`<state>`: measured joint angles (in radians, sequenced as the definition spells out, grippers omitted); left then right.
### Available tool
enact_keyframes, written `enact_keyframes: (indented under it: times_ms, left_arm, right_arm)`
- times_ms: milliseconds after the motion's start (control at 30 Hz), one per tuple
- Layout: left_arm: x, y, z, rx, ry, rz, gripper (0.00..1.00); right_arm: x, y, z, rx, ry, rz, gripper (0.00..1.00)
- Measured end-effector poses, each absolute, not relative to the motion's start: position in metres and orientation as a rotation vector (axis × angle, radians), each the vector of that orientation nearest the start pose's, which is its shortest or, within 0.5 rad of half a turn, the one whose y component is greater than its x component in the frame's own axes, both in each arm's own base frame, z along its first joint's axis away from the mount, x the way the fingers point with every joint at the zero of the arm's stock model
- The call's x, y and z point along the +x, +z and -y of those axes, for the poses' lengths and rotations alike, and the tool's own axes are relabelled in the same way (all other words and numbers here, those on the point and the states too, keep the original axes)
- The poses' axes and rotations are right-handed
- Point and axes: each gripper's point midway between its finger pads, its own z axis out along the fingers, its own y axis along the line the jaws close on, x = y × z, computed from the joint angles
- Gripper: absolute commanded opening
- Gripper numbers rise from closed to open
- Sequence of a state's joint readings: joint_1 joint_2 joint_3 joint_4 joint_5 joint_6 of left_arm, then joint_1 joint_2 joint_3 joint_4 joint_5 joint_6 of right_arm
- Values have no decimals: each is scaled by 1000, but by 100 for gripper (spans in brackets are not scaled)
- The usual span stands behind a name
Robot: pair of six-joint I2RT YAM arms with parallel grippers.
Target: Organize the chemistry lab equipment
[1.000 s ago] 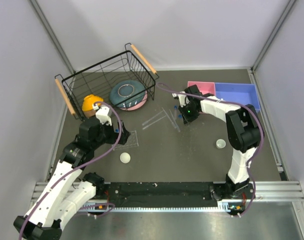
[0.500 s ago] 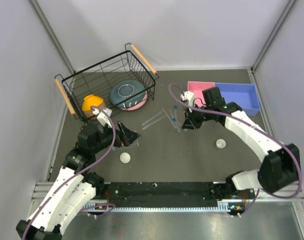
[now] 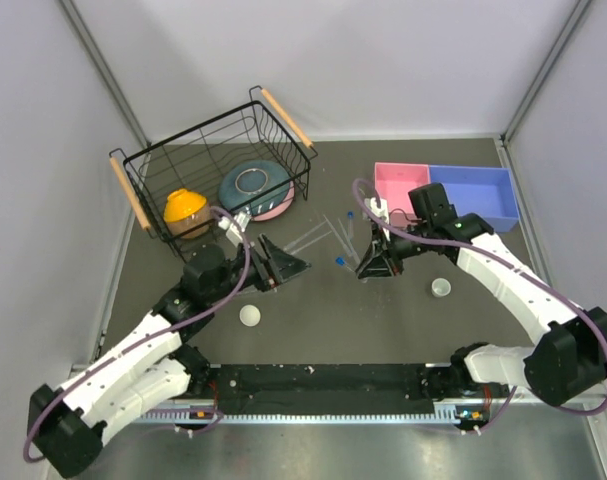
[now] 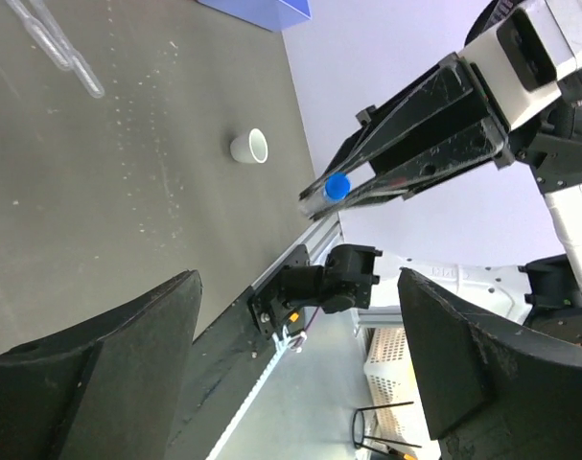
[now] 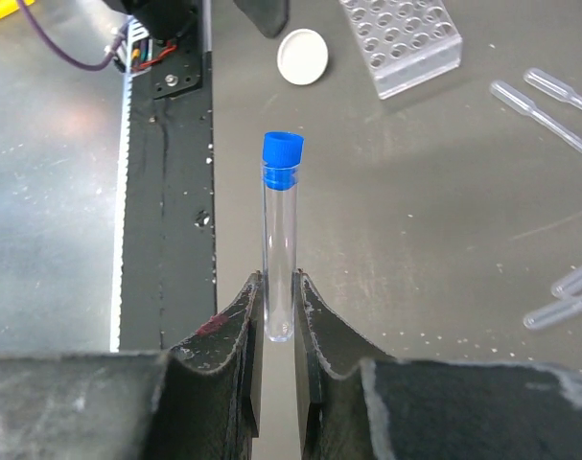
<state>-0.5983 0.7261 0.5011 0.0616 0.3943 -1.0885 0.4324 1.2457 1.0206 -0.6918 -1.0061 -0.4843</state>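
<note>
My right gripper [image 3: 368, 266] is shut on a clear tube with a blue cap [image 5: 279, 230] and holds it above the table, cap pointing left toward my left gripper [image 3: 283, 265]. The tube also shows in the left wrist view [image 4: 337, 186]. My left gripper [image 4: 298, 287] is open and empty, facing the right one. The clear tube rack [image 5: 401, 38] lies beneath it, mostly hidden in the top view. One white cup [image 3: 250, 315] sits front left, another [image 3: 441, 288] front right. Thin clear rods [image 3: 318, 238] lie mid-table. A second capped tube [image 3: 350, 214] lies behind them.
A black wire basket [image 3: 198, 160] at back left holds an orange bowl [image 3: 185, 207] and a teal-pink bowl [image 3: 255, 188]. A pink bin [image 3: 401, 180] and a blue bin [image 3: 473, 185] stand at back right. The black rail [image 3: 323, 378] runs along the front edge.
My right gripper has come forward and left from beside the bins with the tube in it. My left gripper has swung right over the rack and now faces the right gripper.
</note>
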Motion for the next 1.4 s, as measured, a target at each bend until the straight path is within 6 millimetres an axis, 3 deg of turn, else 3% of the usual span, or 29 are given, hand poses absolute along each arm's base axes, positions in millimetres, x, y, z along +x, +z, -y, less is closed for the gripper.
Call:
enact_keyframes:
  times_ms: [100, 300, 400, 467, 733, 1100, 1300, 1400]
  left_arm:
    - [188, 243, 264, -186, -1501, -2024, 84]
    - [203, 233, 289, -273, -1426, -2100, 79]
    - [205, 233, 297, -278, -1405, -2111, 75]
    - [207, 238, 302, -275, -1402, -2105, 66]
    - [203, 249, 322, -219, -1411, -2111, 57]
    - [194, 231, 342, -114, -1347, -2226, 11]
    - [194, 229, 344, -80, -1335, -2236, 0]
    - [193, 229, 344, -62, -1332, -2234, 0]
  right_arm:
    - [180, 201, -243, -1373, 1235, -1773, 13]
    - [172, 205, -247, -1395, 1274, -1736, 13]
    - [170, 203, -246, -1395, 1285, -1739, 13]
    - [169, 203, -246, -1394, 1287, -1741, 13]
    - [169, 203, -246, -1395, 1291, -1738, 13]
    - [168, 199, -245, -1394, 1293, -1750, 14]
    - [168, 198, -245, -1397, 1283, -1756, 15]
    - [168, 197, -244, -1397, 1284, -1758, 28]
